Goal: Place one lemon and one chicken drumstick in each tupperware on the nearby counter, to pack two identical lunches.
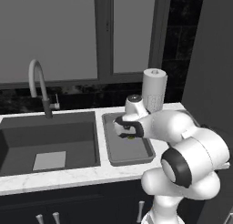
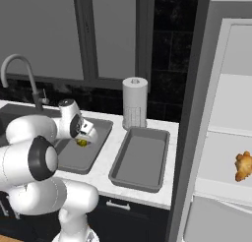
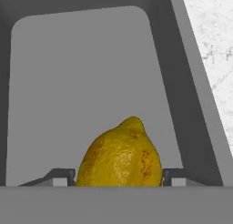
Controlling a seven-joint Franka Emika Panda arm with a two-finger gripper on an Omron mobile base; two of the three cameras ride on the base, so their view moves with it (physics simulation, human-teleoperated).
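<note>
A dull-yellow lemon (image 3: 120, 155) sits between my gripper's (image 3: 118, 177) two fingertips, which press against its sides. The gripper (image 1: 129, 135) hangs low inside the left grey tupperware (image 1: 136, 160) beside the sink, with the lemon (image 1: 130, 137) just under the hand. From the right, the gripper (image 2: 83, 139) and lemon (image 2: 82, 143) show over that same tupperware (image 2: 74, 162). A second tupperware (image 2: 140, 160) lies to its right, with nothing in it. One orange-tan chicken drumstick (image 2: 242, 166) rests on a white fridge shelf at the far right.
A dark sink basin (image 1: 45, 141) with a curved faucet (image 1: 38, 82) lies left of the trays in the white marble counter (image 1: 68, 175). A paper towel roll (image 2: 134, 102) stands behind the trays. The open fridge's dark door edge (image 2: 189, 137) stands between counter and shelves.
</note>
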